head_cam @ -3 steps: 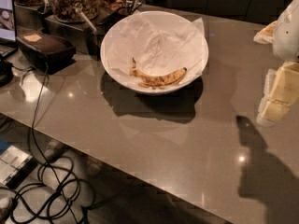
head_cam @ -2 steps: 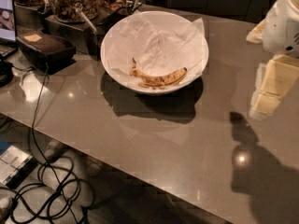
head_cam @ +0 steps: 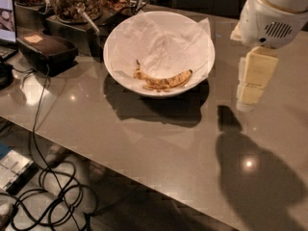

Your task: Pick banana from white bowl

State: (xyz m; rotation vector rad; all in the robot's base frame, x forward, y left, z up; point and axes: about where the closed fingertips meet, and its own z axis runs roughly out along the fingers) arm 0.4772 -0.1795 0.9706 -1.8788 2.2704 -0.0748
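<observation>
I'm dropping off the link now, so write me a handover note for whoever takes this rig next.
The tool hangs above the table, to the right of the white bowl and apart from it; nothing seen in it.
The banana lies on the paper napkin in the bowl's near side, untouched.
Done: no grasp yet.
Left: bring the tool over the bowl, lower it, grasp the banana, lift it out.

One grey glossy worktop (head_cam: 159,148). Two glass jars of nuts (head_cam: 72,1), rear left. One black box (head_cam: 45,49) with a tan label, just in front of the jars. One lit screen (head_cam: 6,13), left edge. Several black cables (head_cam: 43,186), looped on the floor below, one running up over the worktop edge. One claw (head_cam: 248,100), hanging above the worktop, right side.
</observation>
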